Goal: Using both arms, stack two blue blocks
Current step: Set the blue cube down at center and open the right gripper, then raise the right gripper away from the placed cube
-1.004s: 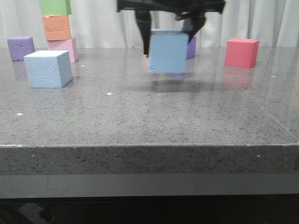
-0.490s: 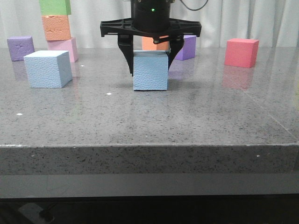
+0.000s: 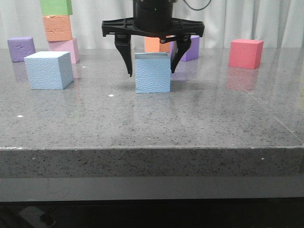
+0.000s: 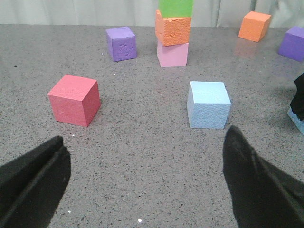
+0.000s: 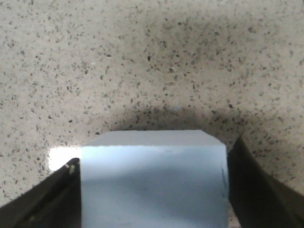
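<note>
Pale sky-blue foam, pebbled on its faces, makes up the cube (image 3: 152,72) sitting flat on the speckled grey stone table (image 3: 152,123) near its middle, and the black right gripper (image 3: 151,71) hangs straight over it with its two dark angular fingers (image 3: 126,59) spread a little wider than the block, a sliver of daylight showing on each side; it grips nothing. My guess is the block has been set down there on purpose, central, so the other arm can reach it. A second matching blue foam cube (image 3: 48,70) stands well apart toward the robot's left, just in front of a small tower of a pink cube (image 3: 65,49), an orange cube (image 3: 57,27) and a green cube (image 3: 56,6). The left gripper (image 4: 142,175) is wide apart and empty, pointed over the table at that second cube (image 4: 208,104), presumably lining up to fetch it. Neither blue block rests on the other yet.
</note>
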{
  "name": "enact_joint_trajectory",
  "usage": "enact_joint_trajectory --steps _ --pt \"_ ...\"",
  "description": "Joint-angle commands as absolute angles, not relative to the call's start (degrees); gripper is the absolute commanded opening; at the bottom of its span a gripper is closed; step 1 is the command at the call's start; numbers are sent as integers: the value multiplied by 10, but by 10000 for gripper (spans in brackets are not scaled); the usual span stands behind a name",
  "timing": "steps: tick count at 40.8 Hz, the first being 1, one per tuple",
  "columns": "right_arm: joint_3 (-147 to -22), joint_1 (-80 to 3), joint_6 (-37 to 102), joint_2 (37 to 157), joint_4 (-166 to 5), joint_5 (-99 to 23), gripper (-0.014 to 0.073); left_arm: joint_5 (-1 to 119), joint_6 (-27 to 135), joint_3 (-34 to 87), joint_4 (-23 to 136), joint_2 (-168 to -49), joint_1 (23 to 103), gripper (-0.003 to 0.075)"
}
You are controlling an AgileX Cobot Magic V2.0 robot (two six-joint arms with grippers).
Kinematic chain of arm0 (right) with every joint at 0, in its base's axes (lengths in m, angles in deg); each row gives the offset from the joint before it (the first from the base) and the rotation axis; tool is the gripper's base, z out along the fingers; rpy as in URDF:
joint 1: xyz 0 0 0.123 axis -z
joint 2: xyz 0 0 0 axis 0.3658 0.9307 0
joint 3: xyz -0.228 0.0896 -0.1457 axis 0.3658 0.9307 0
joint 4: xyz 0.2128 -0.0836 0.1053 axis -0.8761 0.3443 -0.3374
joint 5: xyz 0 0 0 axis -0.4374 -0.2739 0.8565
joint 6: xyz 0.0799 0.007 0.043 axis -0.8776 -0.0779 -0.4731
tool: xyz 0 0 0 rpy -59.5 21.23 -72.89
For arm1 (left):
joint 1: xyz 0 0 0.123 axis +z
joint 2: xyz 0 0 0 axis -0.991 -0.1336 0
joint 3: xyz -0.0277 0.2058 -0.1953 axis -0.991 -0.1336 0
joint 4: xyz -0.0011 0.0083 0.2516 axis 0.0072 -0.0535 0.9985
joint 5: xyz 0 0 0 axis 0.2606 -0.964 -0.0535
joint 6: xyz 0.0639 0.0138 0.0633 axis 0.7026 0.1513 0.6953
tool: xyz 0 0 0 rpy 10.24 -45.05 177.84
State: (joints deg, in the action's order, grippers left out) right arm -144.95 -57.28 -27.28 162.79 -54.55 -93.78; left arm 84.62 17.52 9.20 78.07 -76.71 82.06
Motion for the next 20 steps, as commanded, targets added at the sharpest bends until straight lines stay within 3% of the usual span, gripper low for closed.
enact_joint_trajectory --steps 1,10,20 --pt "-1468 -571 -233 1580 -547 -922 612 799 171 107 776 -775 817 637" --pt "-1468 -565 -66 1507 -615 -943 612 799 171 107 776 -775 817 637" --pt "-1407 -517 21 1408 -620 -980 612 799 171 107 776 -775 817 637"
